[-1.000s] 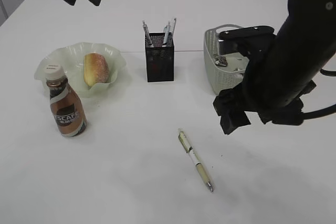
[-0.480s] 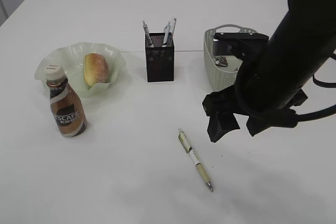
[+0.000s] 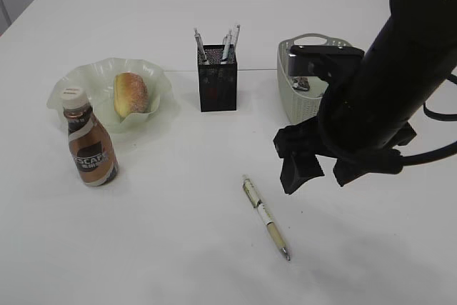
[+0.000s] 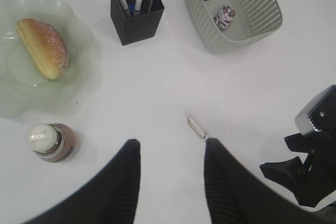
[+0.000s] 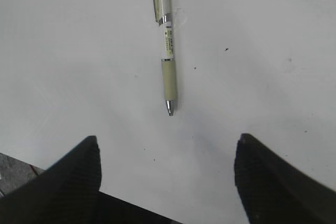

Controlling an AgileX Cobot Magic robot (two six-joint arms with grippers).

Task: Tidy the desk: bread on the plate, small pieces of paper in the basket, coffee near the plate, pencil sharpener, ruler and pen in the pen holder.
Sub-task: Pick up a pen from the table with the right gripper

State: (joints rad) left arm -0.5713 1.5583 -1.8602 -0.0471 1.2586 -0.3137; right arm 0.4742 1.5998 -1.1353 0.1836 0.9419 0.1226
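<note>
A cream and white pen [image 3: 265, 217] lies on the white table, front centre. My right gripper [image 3: 320, 171] is open and empty, hovering just right of and above it. In the right wrist view the pen [image 5: 167, 45] lies ahead of the open gripper [image 5: 167, 145], tip toward it. My left gripper [image 4: 170, 145] is open and empty, high above the table and out of the exterior view. The bread [image 3: 131, 94] lies on the pale green plate [image 3: 61, 91]. The coffee bottle [image 3: 89, 148] stands in front of the plate. The black mesh pen holder [image 3: 216, 80] holds several pens.
The grey basket [image 3: 289, 98] stands behind my right arm, with small paper pieces [image 4: 226, 15] inside it. In the left wrist view the pen [image 4: 197, 128] is partly hidden behind the right fingertip, and my right arm [image 4: 310, 156] shows at the lower right.
The left arm has risen out of the top of the exterior view. My right gripper has moved left and down, closer to the pen.
</note>
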